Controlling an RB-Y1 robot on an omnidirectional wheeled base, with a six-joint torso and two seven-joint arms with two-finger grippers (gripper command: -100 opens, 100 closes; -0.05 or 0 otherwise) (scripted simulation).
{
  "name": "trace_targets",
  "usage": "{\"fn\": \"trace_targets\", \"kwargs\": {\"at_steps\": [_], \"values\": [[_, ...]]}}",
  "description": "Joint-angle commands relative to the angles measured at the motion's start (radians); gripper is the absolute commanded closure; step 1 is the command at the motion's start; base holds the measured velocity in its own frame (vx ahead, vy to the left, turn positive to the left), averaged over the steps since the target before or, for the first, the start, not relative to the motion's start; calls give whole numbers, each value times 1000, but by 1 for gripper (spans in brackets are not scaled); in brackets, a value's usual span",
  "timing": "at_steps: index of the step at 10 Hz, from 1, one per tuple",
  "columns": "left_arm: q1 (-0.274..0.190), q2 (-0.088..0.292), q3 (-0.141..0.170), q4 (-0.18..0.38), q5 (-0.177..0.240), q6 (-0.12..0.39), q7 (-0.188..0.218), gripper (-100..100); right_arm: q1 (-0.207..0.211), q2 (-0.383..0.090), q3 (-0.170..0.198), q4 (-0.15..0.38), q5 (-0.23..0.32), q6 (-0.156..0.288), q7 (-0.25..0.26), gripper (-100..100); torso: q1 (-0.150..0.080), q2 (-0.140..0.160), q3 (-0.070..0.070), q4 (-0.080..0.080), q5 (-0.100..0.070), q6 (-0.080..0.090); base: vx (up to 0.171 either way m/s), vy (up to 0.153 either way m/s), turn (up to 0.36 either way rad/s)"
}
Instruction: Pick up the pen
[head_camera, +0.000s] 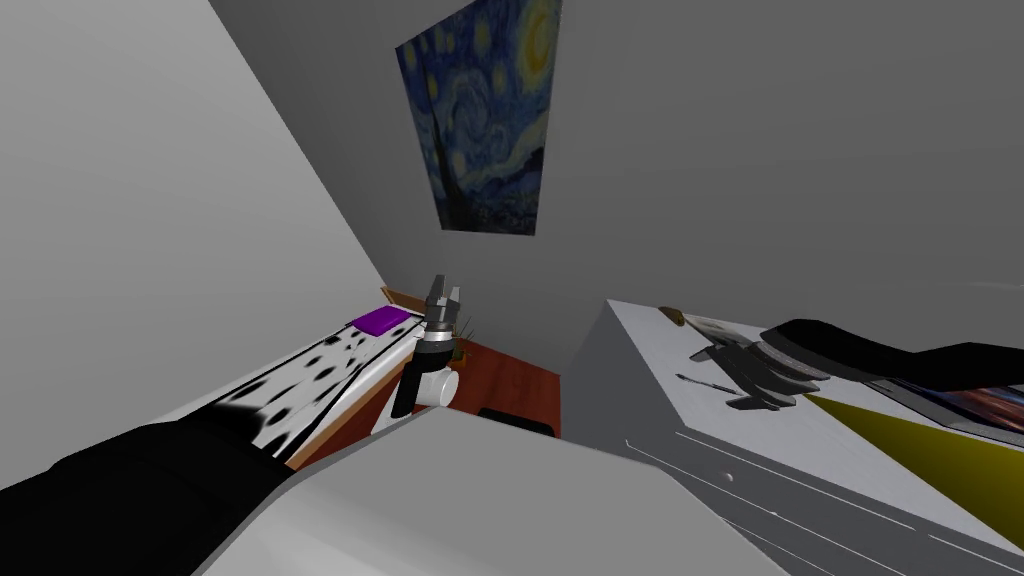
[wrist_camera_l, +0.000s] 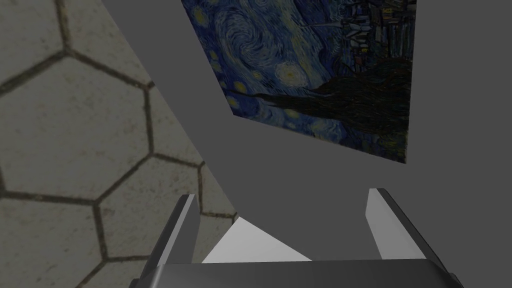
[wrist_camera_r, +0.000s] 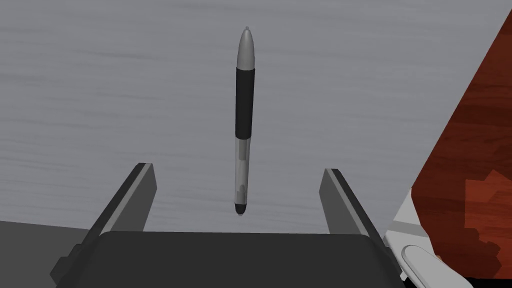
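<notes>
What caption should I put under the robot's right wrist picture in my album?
Right gripper, fingers open, lined up over a grey and black pen lying on a grey top.

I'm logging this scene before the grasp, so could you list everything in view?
pen: one, grey and black, lying on the dresser top
dresser: one, light grey, on my right
painting: one, blue and yellow, on the grey wall
bed: one, white with black spots, on my left
purple item: one, on the bed's far end
floor: red-brown wood
left gripper: open, raised toward the painting
right gripper: open, astride the pen's near end
</notes>
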Motion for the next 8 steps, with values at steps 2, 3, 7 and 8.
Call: {"fn": "trace_targets", "kwargs": {"at_steps": [2, 3, 7, 8], "values": [[0, 0, 0, 0, 0, 0, 0, 0, 21, 43, 19, 20, 14, 21, 20, -100, 1, 1, 0, 0, 0, 0, -1, 34, 144], [0, 0, 0, 0, 0, 0, 0, 0, 31, 65, 29, 29, 21, 32, 30, -100, 2, 1, 1, 0, 0, 0, -4, 42, 104], [0, 0, 0, 0, 0, 0, 0, 0, 44, 57, 16, 22, 20, 38, 26, 100, -1, 0, 0, 0, -2, -1, 0, 3, 2], [0, 0, 0, 0, 0, 0, 0, 0, 43, 57, 16, 22, 20, 38, 26, 100, -1, 0, 0, 0, -2, 0, 0, 0, 0]]}}
